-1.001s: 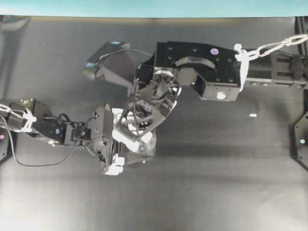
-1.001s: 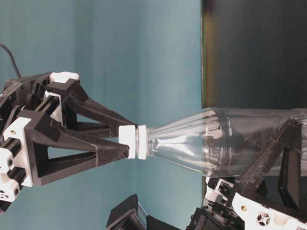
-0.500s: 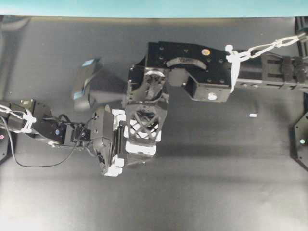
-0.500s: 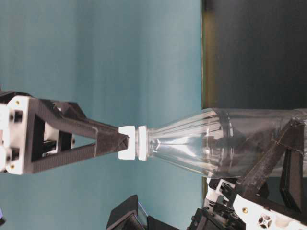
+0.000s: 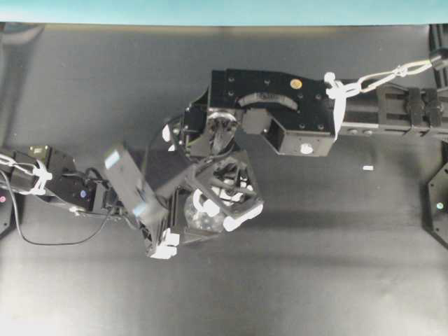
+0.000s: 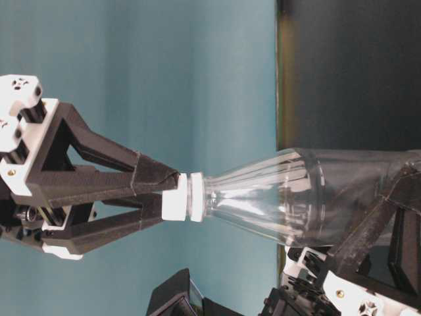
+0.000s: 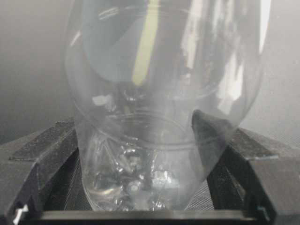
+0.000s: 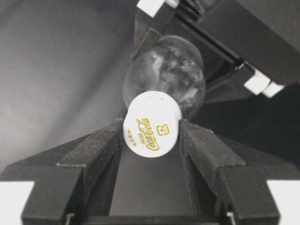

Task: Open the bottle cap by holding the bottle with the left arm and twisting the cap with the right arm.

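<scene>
The clear plastic bottle stands on the black table, lying sideways in the table-level view. My left gripper is shut on its lower body, with a black finger pressed against each side. From above, the left gripper sits under the right arm's lattice frame. The white bottle cap, with gold lettering, is clamped between the two black fingers of my right gripper. At table level the right gripper grips the cap from above. The bottle shows beside the lattice.
A tiny white scrap lies on the table to the right. The right wrist's camera module hangs over the left arm. A black base plate sits at the right edge, and a teal wall runs along the back.
The right gripper has rotated around the cap while staying clamped on it, and its camera module swung from upper left to lower left. The left gripper and bottle stayed put.
</scene>
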